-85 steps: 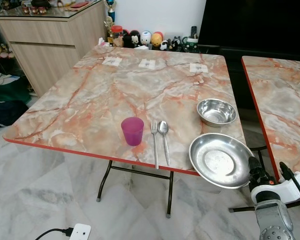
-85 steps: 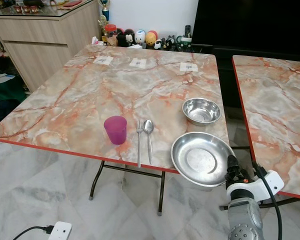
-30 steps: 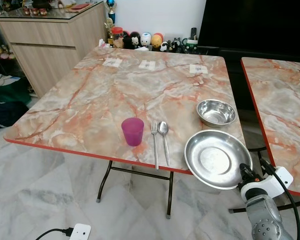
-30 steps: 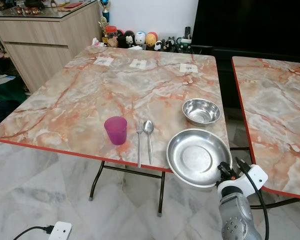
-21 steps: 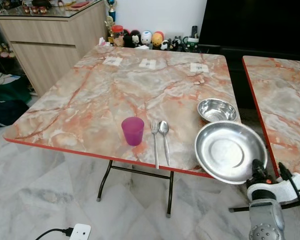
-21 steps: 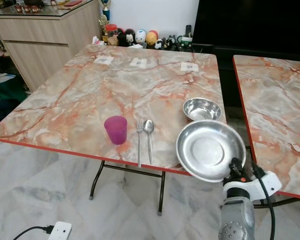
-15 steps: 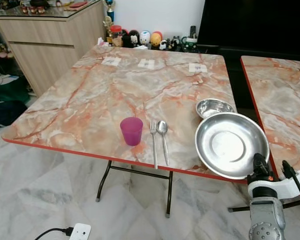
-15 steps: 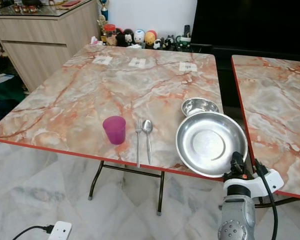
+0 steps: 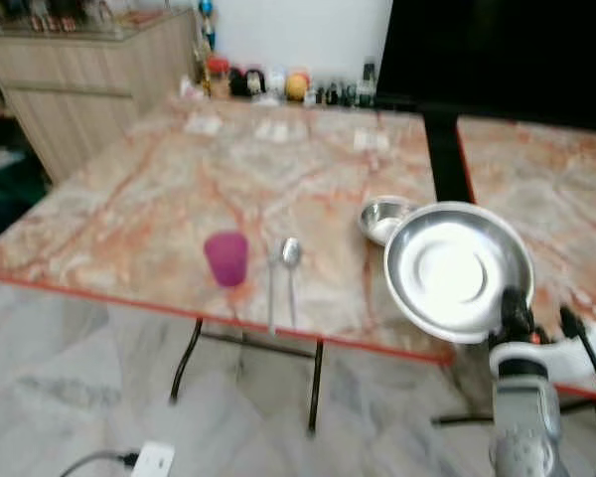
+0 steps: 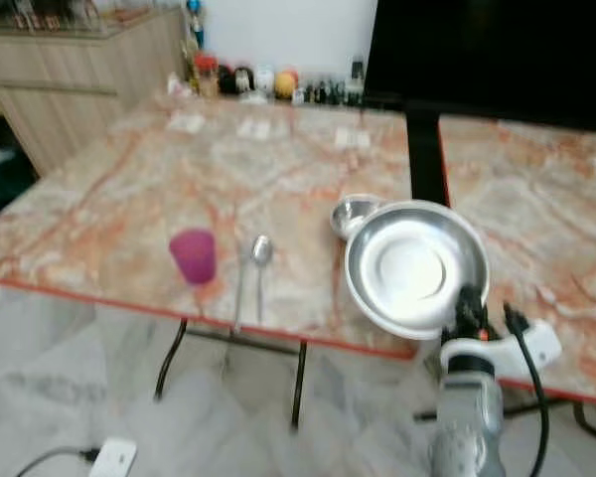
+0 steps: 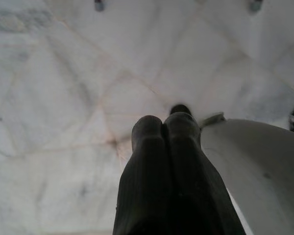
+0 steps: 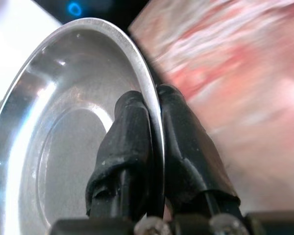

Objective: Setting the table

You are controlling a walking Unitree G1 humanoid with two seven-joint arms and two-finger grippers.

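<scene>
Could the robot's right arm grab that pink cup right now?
Probably not. The right pincer is shut on the rim of the steel plate, held up near the table's right end, so it has no free grip. The pink cup stands well to the left, beyond the fork and spoon.

A home living or dining room is shown. Behind the marble-patterned folding table (image 9: 159,199) a wooden sideboard (image 9: 89,94), toy figurines (image 9: 268,84) and a large dark television (image 9: 497,50) are seen. A marble-tiled floor (image 9: 70,397) lies under the table.

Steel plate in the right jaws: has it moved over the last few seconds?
Yes. The steel plate was low off the table's near edge; now it is raised and tilted, covering part of the small bowl, pinched by the right gripper.
</scene>
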